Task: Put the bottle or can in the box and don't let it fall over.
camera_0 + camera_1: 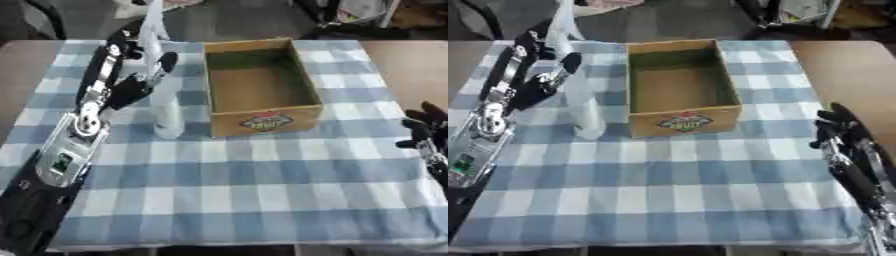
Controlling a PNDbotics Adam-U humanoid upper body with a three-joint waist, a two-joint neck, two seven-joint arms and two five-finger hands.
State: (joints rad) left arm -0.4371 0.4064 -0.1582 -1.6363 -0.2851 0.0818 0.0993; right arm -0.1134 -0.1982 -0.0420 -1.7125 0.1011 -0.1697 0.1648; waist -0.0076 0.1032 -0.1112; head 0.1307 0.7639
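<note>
Left-eye view, bottle: a tall clear bottle (pixel 166 112) stands upright on the checked cloth, just left of the box and near its front left corner, not yet inside.

Left hand: the left hand (pixel 140 82) is at the bottle's upper part, dark fingers (pixel 164 64) curled around it from the left side, so it looks to have hold of the neck and shoulder while the base sits on the cloth.

Box: the cardboard box (pixel 265 119) sits open-topped with nothing visible inside, its wall close beside the bottle.

Right hand: the right hand (pixel 840 131) rests idle at the right edge, fingers relaxed and up, holding nothing.

Tablecloth: the blue-and-white tablecloth (pixel 262 170) covers the table under everything.

Risk, clearance: I'd judge the near wall the main hazard; a low lift could clip the base on the rim and tip the bottle.

Risk, grip height: held high, the tall bottle may swing on the way over.

Risk, release: letting go before the base is flat on the floor could topple it.
</note>
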